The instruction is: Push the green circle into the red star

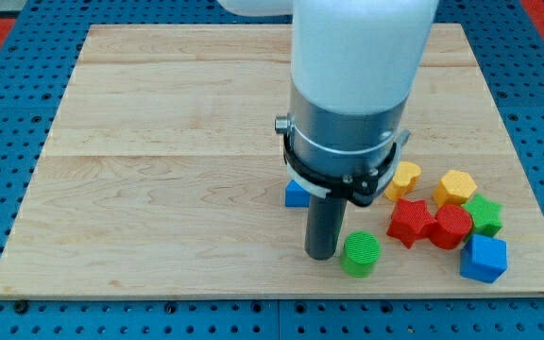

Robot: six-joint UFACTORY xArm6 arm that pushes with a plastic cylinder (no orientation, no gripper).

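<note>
The green circle, a short round plastic block (361, 253), is sitting near the bottom edge of the pale wooden board (159, 170), right of centre. We are resting my tip (321, 255), the lower end of the dark straight rod, just beside its left flank; we cannot tell if the two are touching. We are carrying no fingers at all, only this bare rod, so nothing is being pinched or held.

The red star, a chunky plastic block (409, 222), is lying to the right of the green circle and slightly higher, near it but with a strip of board showing between them.

A second red plastic block (451, 227), rounded in outline, is pressing against the red star's right side. A green plastic star (484, 214) is touching that red block on its right. Above these, a small yellow plastic block (405, 178) is sitting just over the red star, and a larger yellow plastic block (455, 187), many-sided, is standing to its right. A blue plastic block (484, 259), angular, is lying at the lower right, below the green star. Another blue plastic block (297, 195) is peeking out left of the rod, mostly hidden behind the arm's grey collar (343, 142).

The board is resting on a blue perforated table top (8, 132).
</note>
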